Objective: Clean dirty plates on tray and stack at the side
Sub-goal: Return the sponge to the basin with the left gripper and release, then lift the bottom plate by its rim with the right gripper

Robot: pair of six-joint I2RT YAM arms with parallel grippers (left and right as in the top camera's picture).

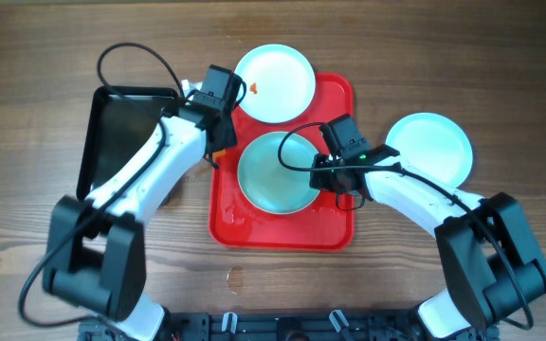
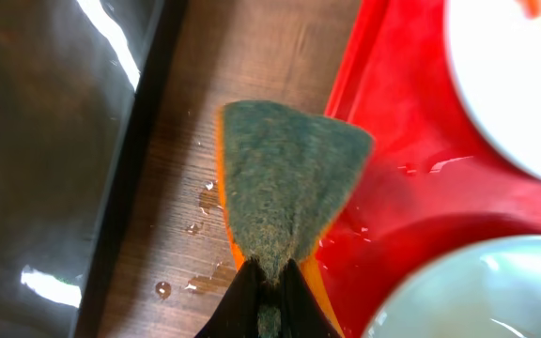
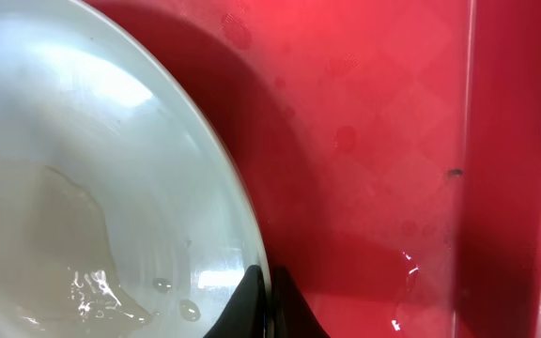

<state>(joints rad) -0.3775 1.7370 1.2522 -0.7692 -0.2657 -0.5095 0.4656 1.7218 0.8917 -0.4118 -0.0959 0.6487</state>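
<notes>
Right gripper [image 3: 263, 289] pinches the pale round plate [image 3: 83, 160] at three o'clock on the red plastic tray [image 3: 374, 141]. Left gripper [image 2: 269, 282] clamps a green-orange sponge [image 2: 289, 178]; scrubbing likely comes next.

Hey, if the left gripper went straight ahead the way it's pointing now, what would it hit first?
The left gripper carries a green-faced orange sponge, which leads. It would probably press onto the red rectangular plastic tray's raised rim, or the wooden table beside it; depth is unclear.
</notes>
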